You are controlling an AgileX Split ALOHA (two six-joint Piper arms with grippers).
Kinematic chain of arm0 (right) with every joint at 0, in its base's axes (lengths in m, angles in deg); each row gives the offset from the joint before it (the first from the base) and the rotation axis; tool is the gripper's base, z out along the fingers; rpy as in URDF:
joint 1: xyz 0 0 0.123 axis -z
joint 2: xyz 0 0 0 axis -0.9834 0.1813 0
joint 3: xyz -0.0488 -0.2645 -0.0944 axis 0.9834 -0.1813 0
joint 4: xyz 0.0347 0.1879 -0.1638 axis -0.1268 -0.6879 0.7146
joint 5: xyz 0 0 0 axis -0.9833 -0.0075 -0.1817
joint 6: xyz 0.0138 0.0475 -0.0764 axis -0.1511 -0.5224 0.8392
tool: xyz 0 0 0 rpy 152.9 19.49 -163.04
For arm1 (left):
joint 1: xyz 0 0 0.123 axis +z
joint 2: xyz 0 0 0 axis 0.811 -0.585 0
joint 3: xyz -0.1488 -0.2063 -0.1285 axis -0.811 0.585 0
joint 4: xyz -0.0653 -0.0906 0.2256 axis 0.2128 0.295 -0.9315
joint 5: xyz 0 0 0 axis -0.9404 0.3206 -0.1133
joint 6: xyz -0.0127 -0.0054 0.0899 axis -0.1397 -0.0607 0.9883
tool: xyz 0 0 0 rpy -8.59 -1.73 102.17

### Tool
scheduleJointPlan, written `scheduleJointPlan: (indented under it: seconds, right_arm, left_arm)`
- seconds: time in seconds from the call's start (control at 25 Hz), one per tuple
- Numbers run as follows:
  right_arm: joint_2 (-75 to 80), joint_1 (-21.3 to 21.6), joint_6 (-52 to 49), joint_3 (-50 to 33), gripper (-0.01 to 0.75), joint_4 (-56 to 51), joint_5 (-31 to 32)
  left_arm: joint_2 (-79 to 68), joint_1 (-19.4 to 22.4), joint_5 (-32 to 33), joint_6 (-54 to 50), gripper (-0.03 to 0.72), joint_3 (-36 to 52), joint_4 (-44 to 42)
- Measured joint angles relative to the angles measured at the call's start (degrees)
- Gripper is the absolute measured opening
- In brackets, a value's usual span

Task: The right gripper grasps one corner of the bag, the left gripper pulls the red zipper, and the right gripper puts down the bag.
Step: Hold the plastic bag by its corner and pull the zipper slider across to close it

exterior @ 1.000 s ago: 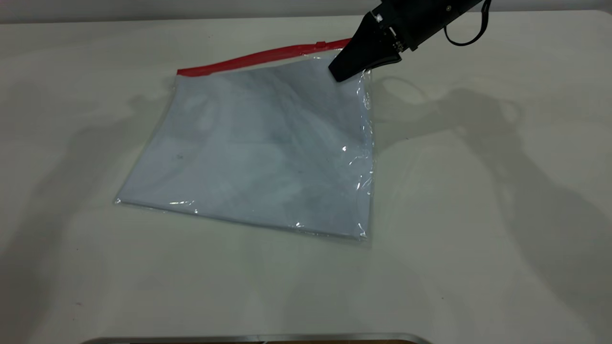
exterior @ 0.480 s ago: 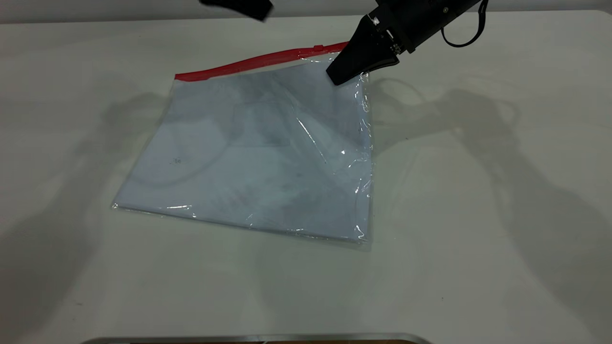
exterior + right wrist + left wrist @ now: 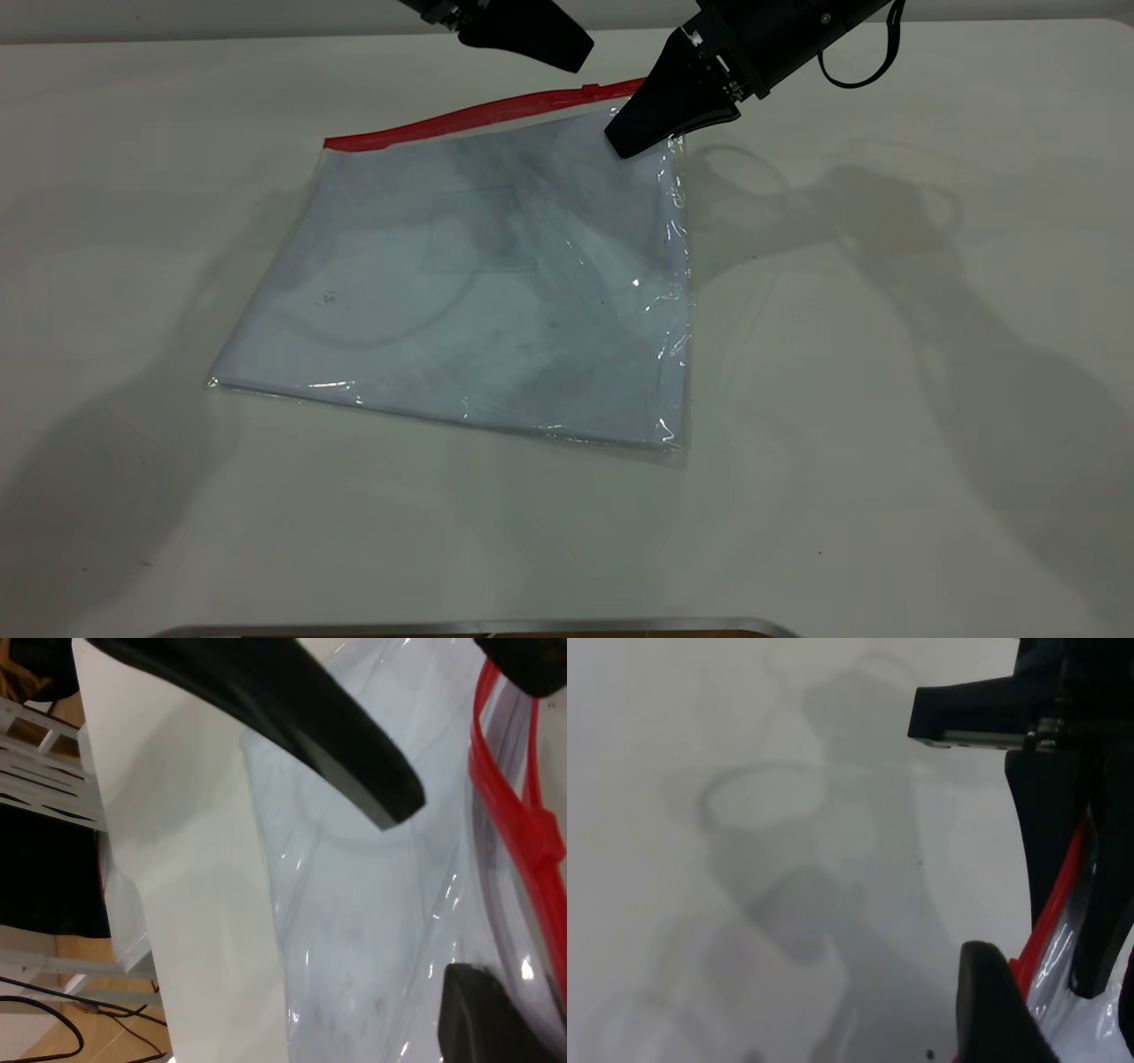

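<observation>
The bag, clear with white paper inside, slopes down to the table from its lifted far right corner. The red zipper runs along its far edge, with the slider tab near the right end. My right gripper, with the cable loop, is shut on the corner of the bag at that end and holds it slightly raised. In the right wrist view the gripper has the bag between its jaws. My left gripper hovers just above and behind the slider, open. In the left wrist view the zipper shows beside the right gripper.
The white table spreads wide around the bag. A metal rim lies along the near edge. In the right wrist view the table's side edge and a metal rack beyond it show.
My left gripper has come in from the top and moved right and down toward the slider. The right gripper stays on the corner; the bag has shifted slightly.
</observation>
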Motion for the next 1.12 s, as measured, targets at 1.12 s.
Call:
scheduleJointPlan:
  seconds: [1.12]
  right_arm:
    - [0.0,0.0,0.0,0.0,0.034,-0.05,0.02]
  left_arm:
    - [-2.69,-1.88,-3.04,-3.65,0.347,-0.04,-0.12]
